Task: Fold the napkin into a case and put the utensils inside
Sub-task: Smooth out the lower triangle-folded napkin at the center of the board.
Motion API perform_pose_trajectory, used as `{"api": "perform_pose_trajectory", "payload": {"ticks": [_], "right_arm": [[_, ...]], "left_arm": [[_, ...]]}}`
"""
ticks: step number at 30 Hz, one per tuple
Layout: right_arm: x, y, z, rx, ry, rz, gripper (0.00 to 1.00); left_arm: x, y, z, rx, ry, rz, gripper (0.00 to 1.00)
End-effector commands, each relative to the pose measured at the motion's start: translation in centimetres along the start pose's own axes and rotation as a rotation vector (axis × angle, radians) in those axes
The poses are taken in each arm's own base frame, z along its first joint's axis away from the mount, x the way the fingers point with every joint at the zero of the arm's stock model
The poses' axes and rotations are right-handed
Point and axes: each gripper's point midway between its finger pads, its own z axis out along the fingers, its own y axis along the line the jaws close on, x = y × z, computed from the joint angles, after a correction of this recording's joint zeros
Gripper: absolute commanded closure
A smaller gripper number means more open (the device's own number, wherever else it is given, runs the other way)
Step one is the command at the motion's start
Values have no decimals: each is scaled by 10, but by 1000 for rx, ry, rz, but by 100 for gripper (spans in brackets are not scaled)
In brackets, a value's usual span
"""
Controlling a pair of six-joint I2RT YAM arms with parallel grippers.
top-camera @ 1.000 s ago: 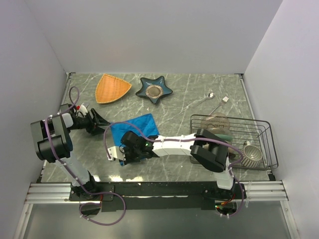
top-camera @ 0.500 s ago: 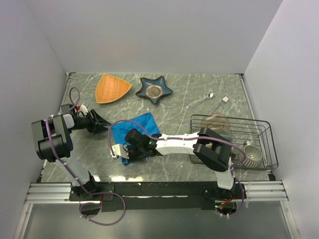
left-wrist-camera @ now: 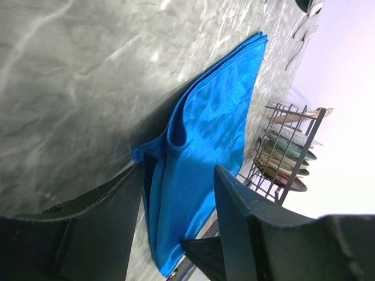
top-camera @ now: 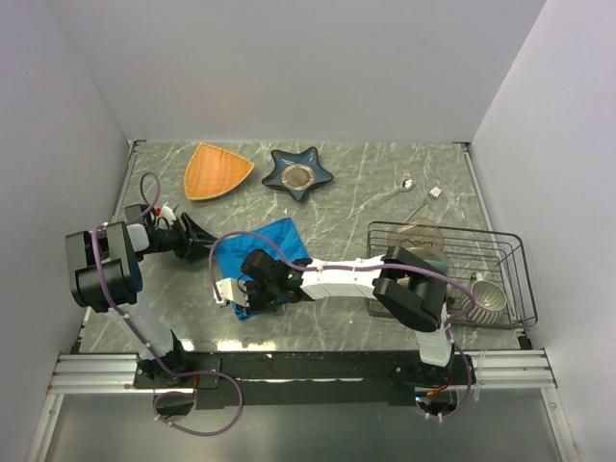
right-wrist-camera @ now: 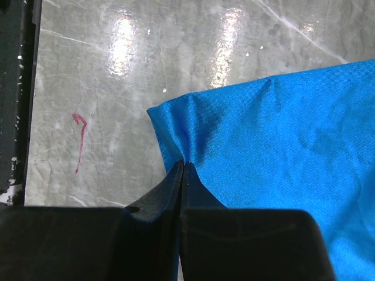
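The right fingers (right-wrist-camera: pixel 173 186) are pinched together on the napkin (right-wrist-camera: pixel 281 134), just behind one corner. The left fingers (left-wrist-camera: pixel 246 222) stand apart, facing its left corner. The one napkin lies skewed on the bench (top-camera: pixel 366 207); the right arm (top-camera: pixel 337 277) hides its long axis. One spoon (top-camera: pixel 405 184) and one fork (top-camera: pixel 433 193) lie far right, slanting alike.

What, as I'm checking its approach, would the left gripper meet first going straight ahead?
Probably the napkin: its near corner lies just ahead of the open left gripper, though depth is hard to judge.

Right hand (right-wrist-camera: pixel 183 167) pinched shut, arm stretched leftward; left hand (left-wrist-camera: pixel 177 170) low, fingers apart.
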Motion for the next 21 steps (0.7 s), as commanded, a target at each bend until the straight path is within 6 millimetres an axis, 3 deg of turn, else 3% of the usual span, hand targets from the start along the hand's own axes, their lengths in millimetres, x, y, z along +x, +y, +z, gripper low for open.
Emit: {"api": "perform_pose_trajectory", "payload": {"ticks": [1, 14, 21], "right_arm": [[-16, -7, -11, 13, -44, 13, 100], [-15, -2, -21, -4, -46, 20, 100], [-4, 1, -5, -28, -11, 53, 100]], "left_arm": [[-1, -13, 9, 64, -1, 16, 43], [-7, 17, 16, -97, -37, 4, 41], [-14, 20, 14, -138, -45, 24, 46]]}}
